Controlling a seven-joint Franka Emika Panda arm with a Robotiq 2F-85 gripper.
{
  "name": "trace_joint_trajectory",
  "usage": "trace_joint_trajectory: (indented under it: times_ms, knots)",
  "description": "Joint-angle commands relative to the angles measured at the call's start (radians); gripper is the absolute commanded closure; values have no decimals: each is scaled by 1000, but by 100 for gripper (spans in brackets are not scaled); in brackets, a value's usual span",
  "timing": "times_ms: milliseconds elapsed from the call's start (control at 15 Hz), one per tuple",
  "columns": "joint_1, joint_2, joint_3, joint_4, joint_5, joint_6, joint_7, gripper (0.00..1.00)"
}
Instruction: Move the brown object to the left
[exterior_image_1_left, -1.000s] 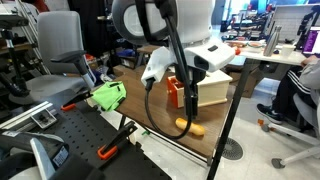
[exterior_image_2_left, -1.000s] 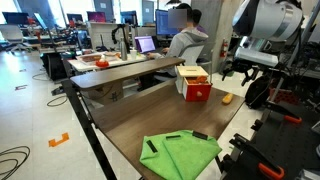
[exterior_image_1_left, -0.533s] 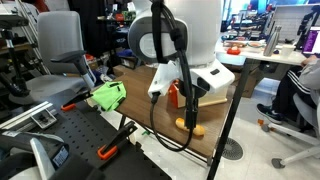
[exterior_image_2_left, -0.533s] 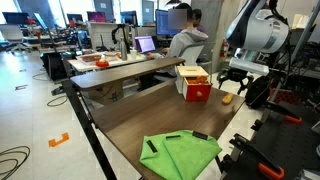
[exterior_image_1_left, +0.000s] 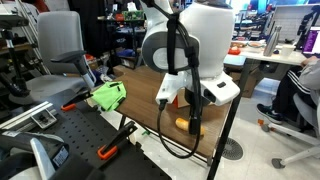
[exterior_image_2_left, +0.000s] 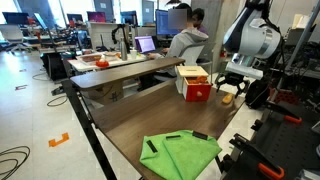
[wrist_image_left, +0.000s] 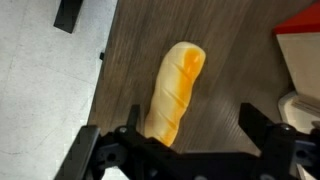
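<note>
The brown object (wrist_image_left: 172, 90) is a small orange-brown roll that lies on the wooden table near its edge. It also shows in both exterior views (exterior_image_1_left: 181, 123) (exterior_image_2_left: 227, 98). My gripper (wrist_image_left: 190, 125) is open and low over it. The roll's near end lies between the fingers, close to the left finger in the wrist view. The gripper also shows in both exterior views (exterior_image_1_left: 193, 117) (exterior_image_2_left: 230, 91). Nothing is held.
A red-and-cream box (exterior_image_2_left: 193, 83) stands beside the roll; its corner shows in the wrist view (wrist_image_left: 300, 45). A bright green cloth (exterior_image_2_left: 180, 152) (exterior_image_1_left: 108, 95) lies at the table's other end. The table edge (wrist_image_left: 105, 60) drops to the floor beside the roll. A person sits behind at desks.
The arm has come down and moved over the brown object, and the gripper now straddles its end. The brown object and the box have not moved.
</note>
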Motion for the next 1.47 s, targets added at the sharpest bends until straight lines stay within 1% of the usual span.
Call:
trace_joint_trajectory:
  times_ms: [0,200,333,533,933,1200,1400]
  knots:
    - [-18,42,10,55,-24,-34,31,26]
    - [-16,56,8,70,-25,-33,36,51]
    - [-18,53,7,68,-24,-34,37,63]
    - [-26,36,15,60,-19,-31,27,87]
    - [-31,-31,29,33,-13,-69,21,87]
    - [-18,-136,23,-40,-18,-92,9,87]
    - [-2,-243,12,-108,-34,-148,2,87]
